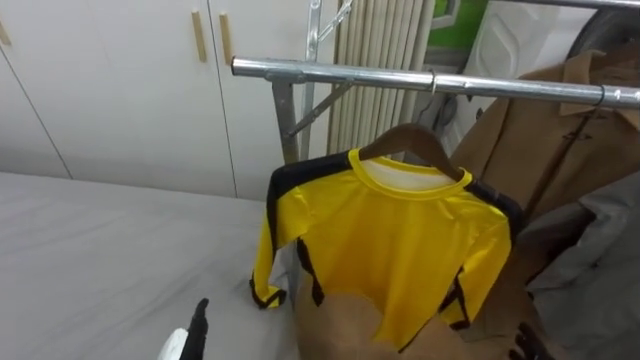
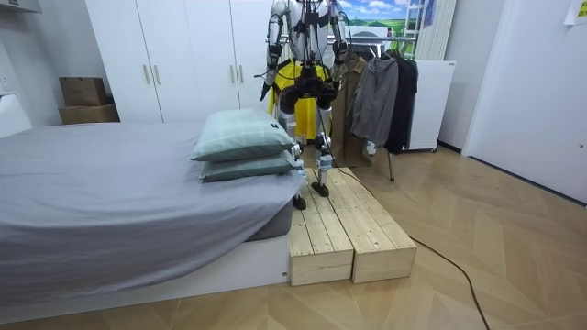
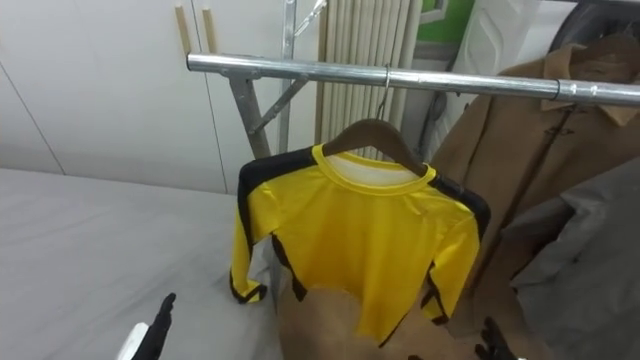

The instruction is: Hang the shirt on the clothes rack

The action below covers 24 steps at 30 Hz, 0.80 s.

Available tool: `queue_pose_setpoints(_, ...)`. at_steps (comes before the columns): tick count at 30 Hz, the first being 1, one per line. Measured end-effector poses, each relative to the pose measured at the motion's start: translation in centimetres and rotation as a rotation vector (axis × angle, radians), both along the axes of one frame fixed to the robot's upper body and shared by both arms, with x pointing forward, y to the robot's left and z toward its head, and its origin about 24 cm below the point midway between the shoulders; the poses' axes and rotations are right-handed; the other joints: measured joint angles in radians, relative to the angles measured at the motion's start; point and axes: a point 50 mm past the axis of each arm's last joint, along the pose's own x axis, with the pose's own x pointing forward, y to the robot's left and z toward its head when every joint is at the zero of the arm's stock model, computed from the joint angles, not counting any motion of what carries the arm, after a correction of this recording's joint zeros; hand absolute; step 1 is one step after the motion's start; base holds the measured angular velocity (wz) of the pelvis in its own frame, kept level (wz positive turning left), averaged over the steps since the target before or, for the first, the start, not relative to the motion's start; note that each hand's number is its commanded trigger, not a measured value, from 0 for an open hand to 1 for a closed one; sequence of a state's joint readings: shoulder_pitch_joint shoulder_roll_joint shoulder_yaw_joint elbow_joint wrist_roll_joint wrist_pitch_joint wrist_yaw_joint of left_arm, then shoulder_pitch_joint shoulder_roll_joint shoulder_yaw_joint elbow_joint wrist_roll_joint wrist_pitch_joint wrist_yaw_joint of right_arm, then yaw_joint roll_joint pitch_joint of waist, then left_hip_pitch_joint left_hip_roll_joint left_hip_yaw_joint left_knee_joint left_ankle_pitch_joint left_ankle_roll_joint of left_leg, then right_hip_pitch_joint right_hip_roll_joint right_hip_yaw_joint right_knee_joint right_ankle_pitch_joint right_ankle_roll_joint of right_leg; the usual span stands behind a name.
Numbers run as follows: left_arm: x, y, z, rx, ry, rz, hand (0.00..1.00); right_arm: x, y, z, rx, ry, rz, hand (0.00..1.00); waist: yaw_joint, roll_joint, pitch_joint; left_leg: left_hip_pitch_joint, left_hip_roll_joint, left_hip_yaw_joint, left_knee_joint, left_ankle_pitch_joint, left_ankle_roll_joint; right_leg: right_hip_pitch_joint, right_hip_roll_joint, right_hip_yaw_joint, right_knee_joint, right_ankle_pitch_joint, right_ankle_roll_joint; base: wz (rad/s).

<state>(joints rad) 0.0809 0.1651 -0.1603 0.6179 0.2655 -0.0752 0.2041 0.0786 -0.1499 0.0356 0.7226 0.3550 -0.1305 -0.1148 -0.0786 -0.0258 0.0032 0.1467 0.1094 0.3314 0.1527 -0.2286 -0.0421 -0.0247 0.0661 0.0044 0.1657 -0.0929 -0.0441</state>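
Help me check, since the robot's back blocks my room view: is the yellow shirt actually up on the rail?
Observer: Yes. The yellow shirt sits on a wooden hanger whose hook is over the metal rail.
Operator: Is it seated properly?
Observer: Both shoulders are on the hanger, and the sleeves hang down at each side.
Operator: Are the hands on it?
Observer: No. The left hand and the right hand show at the eye view's bottom edge, below the shirt and apart from it.
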Motion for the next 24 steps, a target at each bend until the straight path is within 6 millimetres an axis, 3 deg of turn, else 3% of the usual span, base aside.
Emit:
queue_pose_setpoints(6, -2.6, 0.7, -2.3, -0.008, 0.153, 0.0, 0.0, -3.6, 0.0, -2.9, 0.128, 0.163, 0.004, 0.0, 0.003, 0.002, -0.0008, -0.002, -0.001, -0.006, 0.0, 0.0, 0.0, -0.003, -0.001, -0.006, 0.002, 0.0, 0.0, 0.02)
queue_pose_setpoints(15, -5.0, 1.0, -4.1, -0.031, 0.276, -0.015, 0.0, -8.5, 0.4, -5.3, 0.211, 0.357, 0.03, 0.0, 0.002, 0.008, -0.0036, 0.004, -0.001, -0.007, 0.0, 0.0, 0.0, 0.002, -0.001, -0.003, 0.002, 0.0, 0.001, 0.0)
queue_pose_setpoints(24, -5.9, 0.9, -4.7, -0.06, 0.297, -0.008, 0.0, -10.2, 1.1, -5.8, 0.274, 0.403, 0.054, 0.0, 0.001, 0.008, -0.0031, 0.013, -0.003, -0.003, -0.001, 0.0, 0.0, -0.002, 0.001, 0.008, 0.003, -0.001, 0.001, -0.02)
